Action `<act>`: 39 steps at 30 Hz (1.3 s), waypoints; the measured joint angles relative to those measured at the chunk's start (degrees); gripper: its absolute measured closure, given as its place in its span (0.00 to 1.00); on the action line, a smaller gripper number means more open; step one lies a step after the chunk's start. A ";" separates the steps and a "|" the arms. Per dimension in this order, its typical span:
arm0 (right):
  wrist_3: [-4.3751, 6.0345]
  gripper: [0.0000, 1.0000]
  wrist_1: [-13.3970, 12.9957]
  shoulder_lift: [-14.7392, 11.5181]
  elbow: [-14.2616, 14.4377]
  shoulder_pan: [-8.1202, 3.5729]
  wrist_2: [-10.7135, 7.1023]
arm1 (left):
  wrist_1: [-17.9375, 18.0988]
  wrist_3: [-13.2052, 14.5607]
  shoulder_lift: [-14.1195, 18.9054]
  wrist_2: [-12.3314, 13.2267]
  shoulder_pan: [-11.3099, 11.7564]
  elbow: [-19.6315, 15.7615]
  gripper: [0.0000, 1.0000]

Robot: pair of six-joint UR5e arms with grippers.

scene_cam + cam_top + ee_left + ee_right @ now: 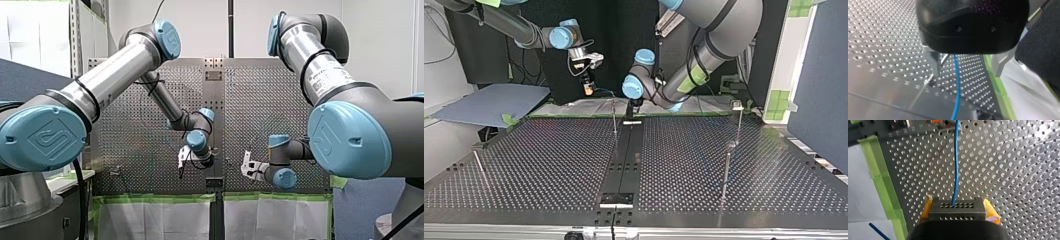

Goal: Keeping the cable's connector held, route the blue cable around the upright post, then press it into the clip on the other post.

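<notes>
My right gripper (958, 207): yellow pads (924, 211) clamped on dark perforated connector block (957, 212), thin blue cable (956, 165) exits at 12 o'clock | my left gripper (966, 72): metal fingers (934, 62) apart, cable loose between | slim upright post (615, 120), clip post (738, 120) at its 3 o'clock: I judge both pending.

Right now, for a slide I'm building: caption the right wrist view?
Right gripper, jaws shut on the connector, blue cable running ahead over the perforated table.

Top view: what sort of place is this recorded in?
Probably a robotics lab workcell: a perforated metal table with upright posts, my left arm and my right arm reaching over it.
</notes>
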 joint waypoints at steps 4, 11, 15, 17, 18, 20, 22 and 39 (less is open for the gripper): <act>0.37 1.00 0.03 0.01 0.00 -0.09 -1.34 | 1.04 -1.70 -1.69 1.64 -0.28 0.00 0.02; 0.25 1.00 0.38 0.01 0.00 -0.09 -3.48 | 4.48 -2.29 -2.77 3.29 -0.54 -0.01 0.02; -1.02 1.00 1.12 0.01 0.00 -0.09 -3.30 | 5.92 -3.53 -2.80 3.77 -0.17 0.00 0.02; -1.85 1.00 1.55 0.01 0.00 -0.15 -2.72 | 6.21 -4.06 -2.76 3.83 0.14 0.00 0.02; -2.15 1.00 1.76 0.01 0.00 -0.19 -2.37 | 6.19 -4.19 -2.76 3.84 0.28 0.00 0.02; -2.79 1.00 2.27 0.01 0.00 -0.34 -1.46 | 5.88 -4.33 -2.76 3.71 0.61 -0.01 0.02; -3.31 1.00 2.56 0.01 0.00 -0.53 -0.36 | 5.45 -4.31 -2.75 3.11 0.83 -0.01 0.02; -4.76 1.00 3.74 0.01 0.00 -1.36 1.86 | 7.37 -4.35 -2.74 5.99 1.93 0.00 0.08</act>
